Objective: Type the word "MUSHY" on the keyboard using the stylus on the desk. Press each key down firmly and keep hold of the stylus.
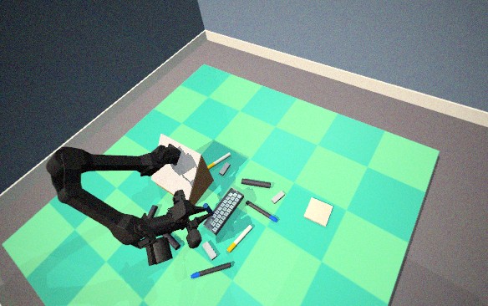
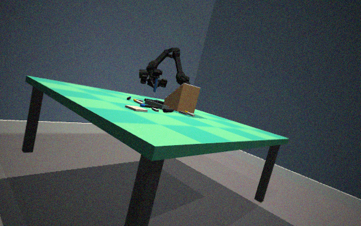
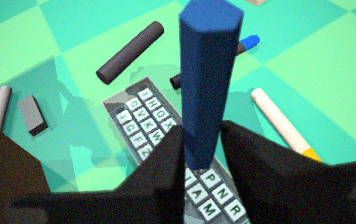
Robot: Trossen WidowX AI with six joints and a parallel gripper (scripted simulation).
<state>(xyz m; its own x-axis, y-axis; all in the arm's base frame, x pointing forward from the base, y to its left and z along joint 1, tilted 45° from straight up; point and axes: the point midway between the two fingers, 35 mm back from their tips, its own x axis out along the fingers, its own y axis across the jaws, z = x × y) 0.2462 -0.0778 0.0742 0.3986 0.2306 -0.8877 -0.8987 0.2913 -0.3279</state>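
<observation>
My gripper point(image 1: 205, 211) point(image 2: 156, 81) point(image 3: 202, 135) is shut on the blue six-sided stylus point(image 1: 207, 206) point(image 2: 155, 86) point(image 3: 207, 75), which points down. In the exterior view the stylus's lower end hangs clear above the table. The small dark keyboard point(image 1: 226, 211) point(image 3: 148, 125) with white letter keys lies on the desk below. In the wrist view the stylus tip shows over the keys near P and A, with M, N and R just below. The stylus and the fingers hide the keyboard's middle keys, so U and S cannot be made out.
A brown wedge block point(image 1: 202, 177) point(image 2: 188, 97) point(image 3: 20, 170) stands beside the keyboard. Around it lie a dark cylinder point(image 1: 256, 183) point(image 3: 131, 52), a blue-ended marker point(image 1: 261, 211), a white-and-yellow stick point(image 1: 240, 238) point(image 3: 280, 122), a grey eraser point(image 1: 210, 250) and a cream square point(image 1: 318, 211) point(image 2: 136, 108).
</observation>
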